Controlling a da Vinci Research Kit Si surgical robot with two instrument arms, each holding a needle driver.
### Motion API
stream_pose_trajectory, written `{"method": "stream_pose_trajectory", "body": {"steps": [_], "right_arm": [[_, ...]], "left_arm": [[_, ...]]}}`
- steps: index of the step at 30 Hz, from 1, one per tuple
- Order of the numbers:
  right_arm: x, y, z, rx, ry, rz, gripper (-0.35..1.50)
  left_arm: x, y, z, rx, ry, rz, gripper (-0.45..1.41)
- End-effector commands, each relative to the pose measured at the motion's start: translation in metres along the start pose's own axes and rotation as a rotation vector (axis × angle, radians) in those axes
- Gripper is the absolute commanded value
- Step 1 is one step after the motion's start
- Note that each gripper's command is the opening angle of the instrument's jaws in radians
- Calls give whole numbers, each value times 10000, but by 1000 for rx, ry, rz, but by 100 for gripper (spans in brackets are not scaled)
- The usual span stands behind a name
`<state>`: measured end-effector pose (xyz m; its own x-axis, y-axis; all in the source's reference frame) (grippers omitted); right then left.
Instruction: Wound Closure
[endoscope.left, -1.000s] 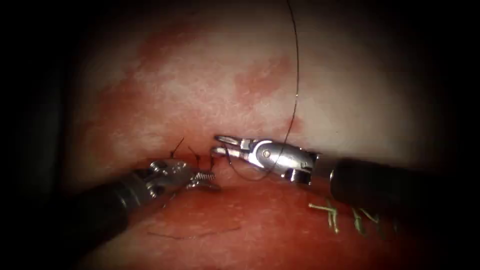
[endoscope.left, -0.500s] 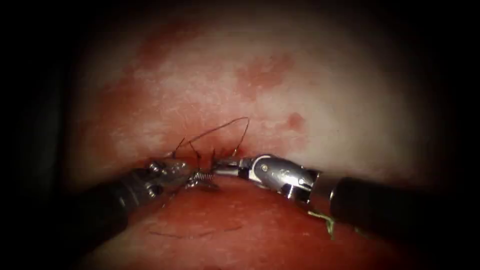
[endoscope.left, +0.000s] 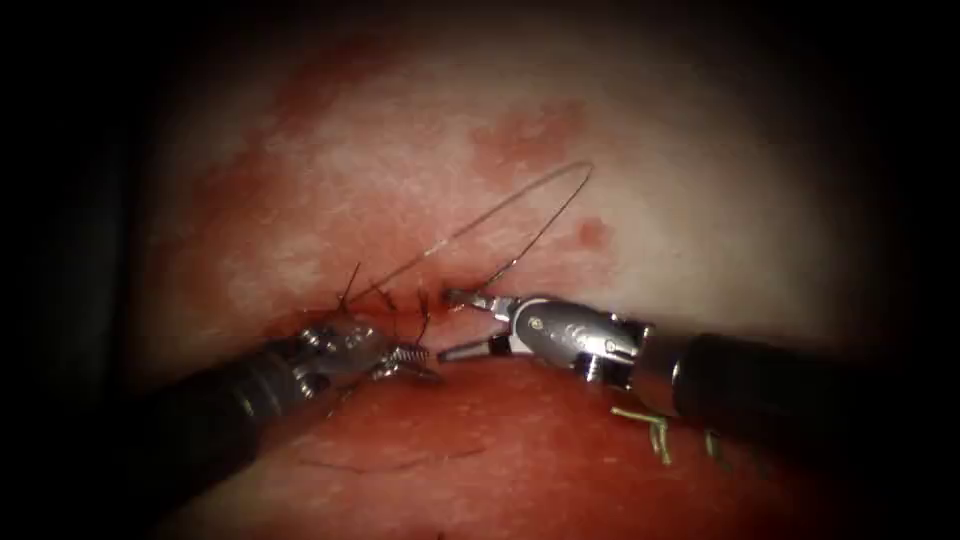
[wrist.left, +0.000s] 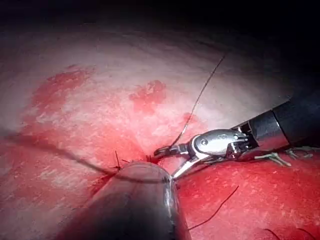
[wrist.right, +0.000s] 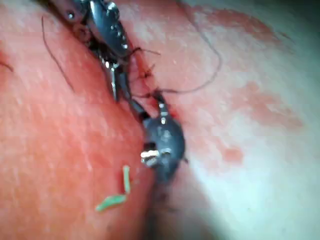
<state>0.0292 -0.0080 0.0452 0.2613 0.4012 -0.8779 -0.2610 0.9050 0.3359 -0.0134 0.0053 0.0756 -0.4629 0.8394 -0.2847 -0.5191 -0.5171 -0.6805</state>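
The left arm's tool lies low along the cut on the tissue, coming in from the left; its jaws stand slightly apart at the wound's edge, though whether they grip anything cannot be made out. Short dark cut ends of thread stand up from the stitches just above it. From there a thin thread rises in an open loop over the pale tissue and comes back down to the right arm's tool, whose jaws stand apart, the upper one beside the thread. A needle cannot be made out. Pale green stitches sit lower right.
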Motion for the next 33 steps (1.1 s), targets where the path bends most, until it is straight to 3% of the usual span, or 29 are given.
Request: {"method": "stream_pose_trajectory", "body": {"steps": [1,9,16,20,26,33], "right_arm": [[2,-1,10,-31,12,11,133],[23,-5,1,-73,43,52,145],[40,0,-13,-69,63,69,138],[61,11,-23,-70,85,75,138],[66,14,-25,-69,105,74,129],[76,25,-30,-69,102,64,129]], "left_arm": [[3,-2,7,-1,0,2,2],[3,-1,6,0,-3,2,4],[8,0,5,-2,-7,10,4],[18,8,0,-7,5,45,4],[21,11,-3,-9,5,89,10],[42,21,-24,-28,97,137,17]]}}
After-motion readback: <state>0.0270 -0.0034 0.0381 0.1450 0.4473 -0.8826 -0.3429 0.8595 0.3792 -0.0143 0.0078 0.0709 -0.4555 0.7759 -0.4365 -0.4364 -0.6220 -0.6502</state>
